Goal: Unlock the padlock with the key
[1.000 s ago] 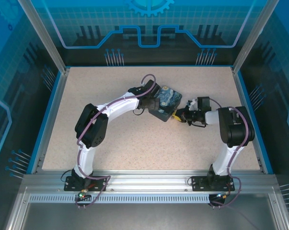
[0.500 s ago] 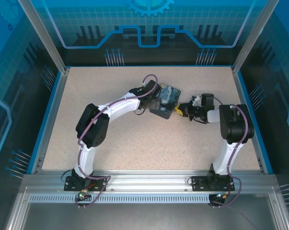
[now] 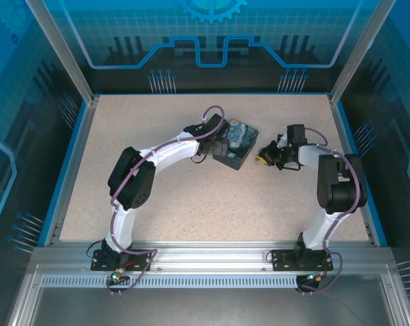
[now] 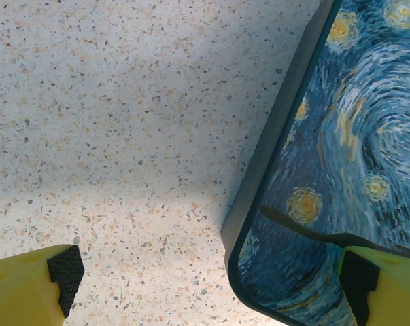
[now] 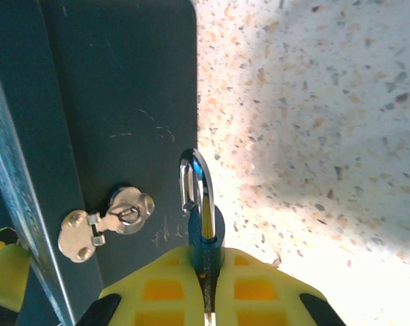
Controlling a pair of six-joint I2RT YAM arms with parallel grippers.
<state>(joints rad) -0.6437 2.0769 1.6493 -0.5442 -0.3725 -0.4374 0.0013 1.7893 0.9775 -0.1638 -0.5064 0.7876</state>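
**Padlock [image 5: 203,234] free of the hasp, pinched in the right gripper [image 5: 206,285]**

Its shackle looks sprung and sits just beside the starry-night box's [image 5: 123,102] hasp [image 5: 106,223], not through it, so unlocking seems done. The key cannot be made out. Next comes setting the lock down away from the box. The left gripper [image 4: 205,285] stands apart astride the box corner. A second ago the right gripper touched the box; now it is backed off.

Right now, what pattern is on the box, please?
The box shows a swirly blue-and-yellow night sky; left wrist view.
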